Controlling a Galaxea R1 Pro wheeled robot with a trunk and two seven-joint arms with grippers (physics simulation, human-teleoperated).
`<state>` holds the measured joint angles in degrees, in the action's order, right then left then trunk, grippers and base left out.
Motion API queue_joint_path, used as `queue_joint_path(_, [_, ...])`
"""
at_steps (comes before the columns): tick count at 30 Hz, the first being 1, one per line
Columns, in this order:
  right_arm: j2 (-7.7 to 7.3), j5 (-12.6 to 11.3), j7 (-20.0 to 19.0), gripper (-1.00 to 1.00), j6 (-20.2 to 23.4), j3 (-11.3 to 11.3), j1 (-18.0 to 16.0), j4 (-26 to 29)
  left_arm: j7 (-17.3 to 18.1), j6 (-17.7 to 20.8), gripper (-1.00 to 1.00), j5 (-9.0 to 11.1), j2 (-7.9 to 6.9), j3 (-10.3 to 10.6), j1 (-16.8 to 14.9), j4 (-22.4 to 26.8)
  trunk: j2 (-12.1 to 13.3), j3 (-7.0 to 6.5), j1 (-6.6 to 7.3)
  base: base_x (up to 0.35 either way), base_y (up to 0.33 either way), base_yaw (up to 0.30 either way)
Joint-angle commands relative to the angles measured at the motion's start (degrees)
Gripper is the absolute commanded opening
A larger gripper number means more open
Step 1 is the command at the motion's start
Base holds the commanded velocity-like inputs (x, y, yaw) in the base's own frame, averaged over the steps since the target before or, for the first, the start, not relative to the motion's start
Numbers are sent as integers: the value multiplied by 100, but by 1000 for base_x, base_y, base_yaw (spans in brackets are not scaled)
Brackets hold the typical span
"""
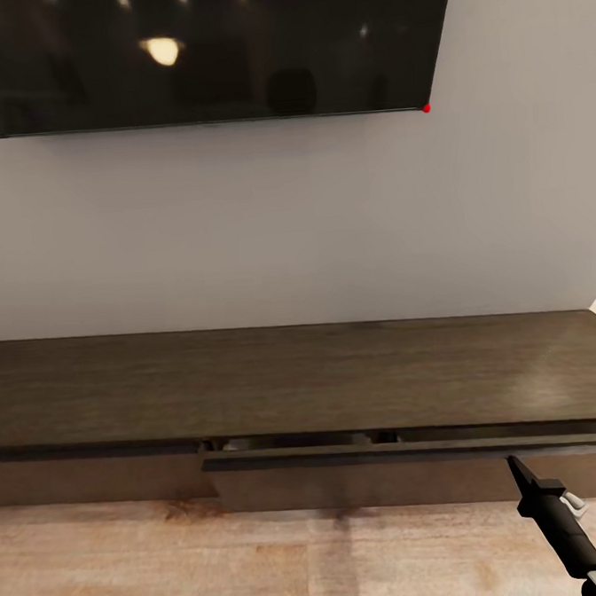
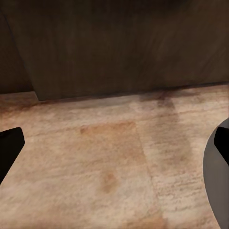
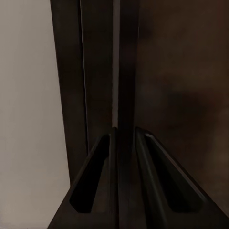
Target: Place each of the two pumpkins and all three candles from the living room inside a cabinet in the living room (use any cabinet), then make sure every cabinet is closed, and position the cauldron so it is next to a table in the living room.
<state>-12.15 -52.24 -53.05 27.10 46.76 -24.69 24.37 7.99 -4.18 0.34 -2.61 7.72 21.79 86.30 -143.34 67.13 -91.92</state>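
The cabinet stands against the wall, its drawer front slightly ajar. The right gripper pinches that front's top edge with narrowed fingers; a slip would leave it barely open. Left gripper: open and empty.

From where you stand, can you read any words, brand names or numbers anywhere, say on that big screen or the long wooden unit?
No readable text anywhere.
The screen on the wall is dark, with lamp reflections and a small red dot at its lower corner, no logo.
The cabinet top and its partly open drawer are plain wood, no labels.
The right gripper by the drawer's edge and the floor carry no markings.
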Motion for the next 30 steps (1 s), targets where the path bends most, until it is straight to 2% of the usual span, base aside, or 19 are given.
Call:
queue_joint_path(1, [1,-102,-223,-100,112,18,-9,7,10,-13,100,4,-2,2,0,1,-2,2,2,-10,0,0])
queue_joint_path(30, [-7,-96,-223,-100,119,18,-9,7,10,-13,100,1,-2,2,0,-5,-2,2,2,-47,0,0])
